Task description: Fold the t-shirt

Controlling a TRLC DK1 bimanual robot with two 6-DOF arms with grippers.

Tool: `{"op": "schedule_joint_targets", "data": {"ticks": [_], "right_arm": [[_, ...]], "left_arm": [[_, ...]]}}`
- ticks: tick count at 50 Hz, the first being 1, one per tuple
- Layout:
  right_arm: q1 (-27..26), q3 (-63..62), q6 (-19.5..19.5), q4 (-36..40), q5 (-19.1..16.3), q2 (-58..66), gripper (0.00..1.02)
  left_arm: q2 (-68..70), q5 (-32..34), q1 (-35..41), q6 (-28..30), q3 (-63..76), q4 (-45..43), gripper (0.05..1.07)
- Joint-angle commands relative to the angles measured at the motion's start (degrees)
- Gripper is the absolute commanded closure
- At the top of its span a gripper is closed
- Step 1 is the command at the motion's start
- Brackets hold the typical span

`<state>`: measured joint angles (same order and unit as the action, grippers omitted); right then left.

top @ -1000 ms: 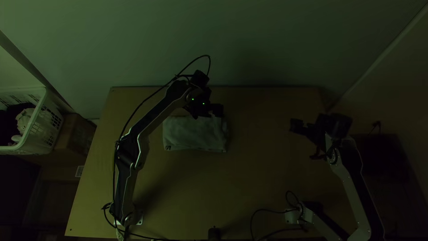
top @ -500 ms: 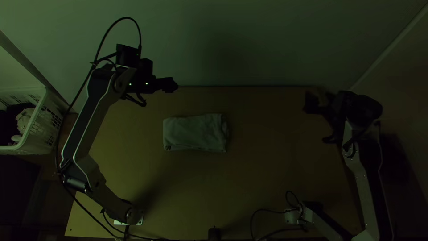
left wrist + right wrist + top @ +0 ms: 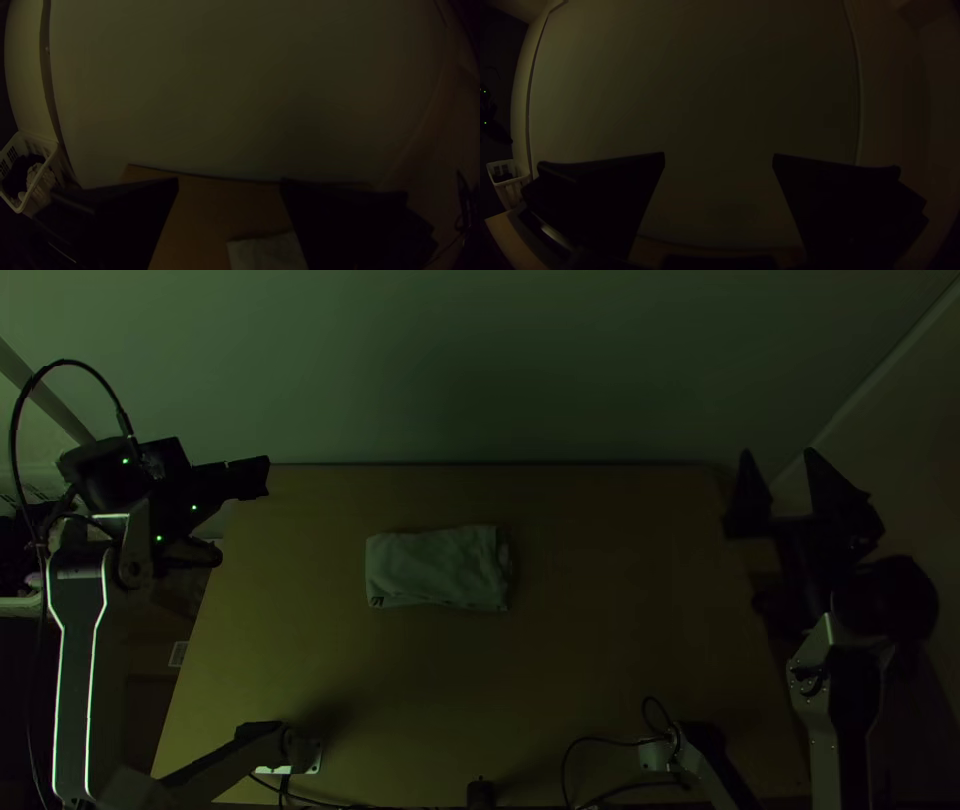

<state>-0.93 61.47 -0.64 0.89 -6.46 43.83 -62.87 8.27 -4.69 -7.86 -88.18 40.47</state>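
Note:
The t-shirt (image 3: pixel 435 567) lies as a compact folded rectangle on the table, a bit left of the middle in the top view; how many folds it has I cannot tell. Past the table's left edge, high in the top view, is my left gripper (image 3: pixel 245 478), well apart from the cloth. In the left wrist view my left gripper (image 3: pixel 229 185) is open, and part of the t-shirt (image 3: pixel 267 252) shows low down. My right gripper (image 3: pixel 778 460) stands open near the table's far right corner. The right wrist view shows my right gripper (image 3: pixel 719 156) with nothing between its fingers.
A white basket (image 3: pixel 50 150) with dark and light cloth stands off the table's left side. The wooden table (image 3: pixel 600 670) is bare around the shirt. Cables (image 3: pixel 600 742) lie near its front edge by the right arm's base. A pale wall rises behind the table.
My left arm has swung away from the shirt to the left, beyond the table's side. My right gripper has moved right and turned toward the back wall. The shirt lies as before.

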Motion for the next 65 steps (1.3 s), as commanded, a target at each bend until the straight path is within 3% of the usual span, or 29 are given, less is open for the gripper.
{"op": "schedule_joint_targets", "data": {"ticks": [1,8,15,31,42,59,65], "right_arm": [[-0.5,-7.5,-1.0,-4.6,0.2,-6.0,0.03],[0.0,-16.4,-1.0,-8.8,0.2,-14.7,0.03],[0.3,-24.1,-0.8,-8.4,0.2,-24.1,0.03],[0.6,-38.3,-0.5,-4.8,0.2,-44.1,0.03],[-2.2,-42.0,1.5,0.4,1.4,-44.2,0.03],[-6.2,-51.8,6.2,2.0,2.3,-44.3,0.03],[-6.7,-53.2,8.6,7.7,2.4,-44.3,0.03]], "left_arm": [[7.6,-0.1,-2.4,0.5,9.3,-6.3,0.1],[17.3,-0.1,-3.9,0.6,22.3,-12.1,0.1],[29.2,-0.2,-4.3,-0.7,37.9,-22.4,0.1],[49.2,-3.4,-4.7,-1.4,59.7,-34.0,0.1],[63.2,-3.4,-5.9,1.4,73.1,-37.7,0.1],[63.1,-3.5,-10.3,3.1,83.9,-43.7,0.1],[63.1,-3.6,-11.1,3.8,86.6,-44.1,0.1]]}}
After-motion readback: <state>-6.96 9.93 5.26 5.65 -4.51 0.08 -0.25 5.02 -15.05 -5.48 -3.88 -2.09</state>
